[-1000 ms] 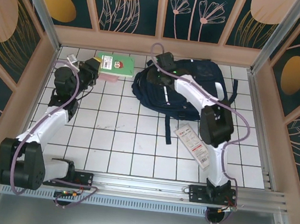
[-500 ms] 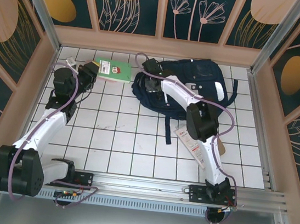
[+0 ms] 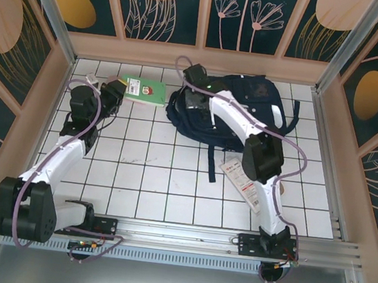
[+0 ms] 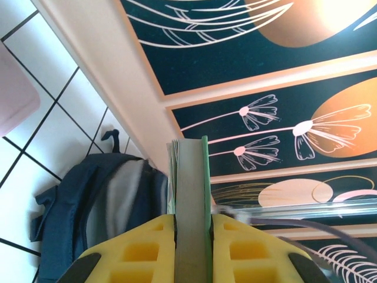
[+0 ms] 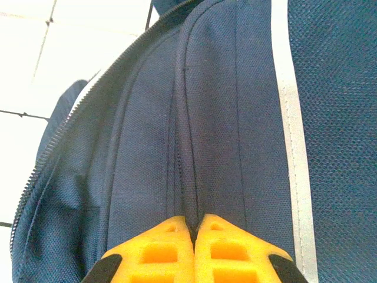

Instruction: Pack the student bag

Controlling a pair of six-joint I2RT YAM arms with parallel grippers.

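Since a second ago the right pincer (image 5: pixel 193 227) has slid a little toward the left end of the student bag (image 3: pixel 250 97) and drawn its jaws together. They now meet with no gap on a raised fold of the navy fabric, which runs straight in between the yellow fingertips (image 5: pixel 165 247). In that wrist view a white stripe (image 5: pixel 291 130) runs down the cloth to the right of the fold, and a zip (image 5: pixel 53 141) curves along its left.

From above, the bag lies flat at the far side of the white-tiled tabletop (image 3: pixel 150 171), middle to right, close under the back wall, with the right arm reaching over it.

To the bag's left, the left pincer (image 4: pixel 191 221) is clamped narrowly on a green book (image 4: pixel 189 177), gripping it by its edge. From above the book (image 3: pixel 145 90) sits just beside the bag's left end, at the far left of the tabletop.

A flat white-and-red packet (image 3: pixel 243 183) lies on the tiles nearer the arm bases, partly under the right arm.
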